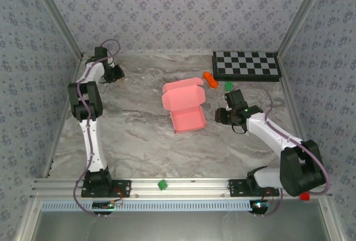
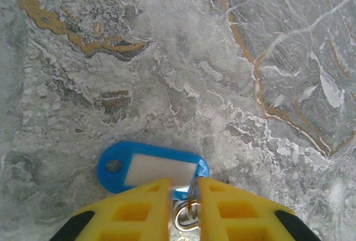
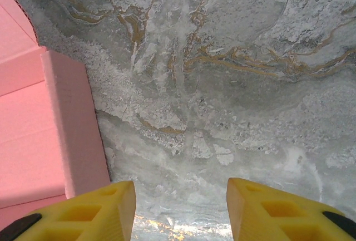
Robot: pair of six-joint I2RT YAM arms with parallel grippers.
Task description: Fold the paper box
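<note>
The paper box (image 1: 183, 104) is salmon pink and sits mid-table as an open tray with its lid flap raised toward the back. Its side wall (image 3: 72, 135) stands at the left of the right wrist view. My right gripper (image 1: 222, 116) hovers low just right of the box. It (image 3: 181, 188) is open over bare marble, with the left fingertip close beside the box wall. My left gripper (image 1: 118, 74) is far off at the back left. There it (image 2: 184, 182) is closing on the metal ring of a blue key tag (image 2: 150, 166) lying on the table.
A black-and-white checkerboard (image 1: 246, 65) lies at the back right. A small orange block (image 1: 210, 78) and a green piece (image 1: 228, 85) lie between it and the box. Another green piece (image 1: 162, 185) sits on the front rail. Patterned walls enclose the table.
</note>
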